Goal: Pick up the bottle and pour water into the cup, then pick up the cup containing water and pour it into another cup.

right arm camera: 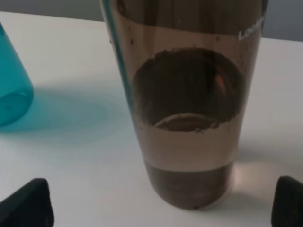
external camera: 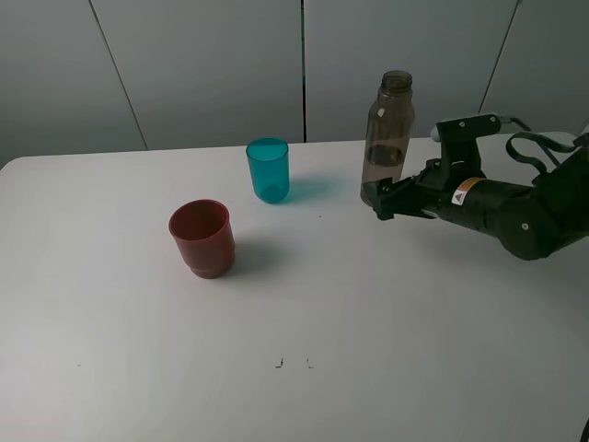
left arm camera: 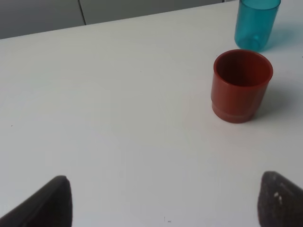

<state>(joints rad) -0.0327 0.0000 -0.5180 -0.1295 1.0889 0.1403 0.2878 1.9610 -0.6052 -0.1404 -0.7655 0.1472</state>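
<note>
The bottle (external camera: 388, 129) stands upright at the back right of the white table (external camera: 368, 350), smoky brown, uncapped and partly filled. My right gripper (external camera: 385, 198) is low at its base, open, with a finger on each side and not touching it. The right wrist view shows the bottle (right arm camera: 189, 109) close up between the dark fingertips (right arm camera: 26, 205). The teal cup (external camera: 268, 169) stands upright to the left of the bottle. The dark red cup (external camera: 202, 238) stands nearer and further left. In the left wrist view my left gripper (left arm camera: 165, 208) is open over bare table, short of the red cup (left arm camera: 241, 85) and the teal cup (left arm camera: 255, 23).
Grey wall panels (external camera: 221, 64) rise behind the table's back edge. A few small dark specks (external camera: 279, 363) lie on the tabletop near the front. The right arm (external camera: 515, 207) reaches in from the right side.
</note>
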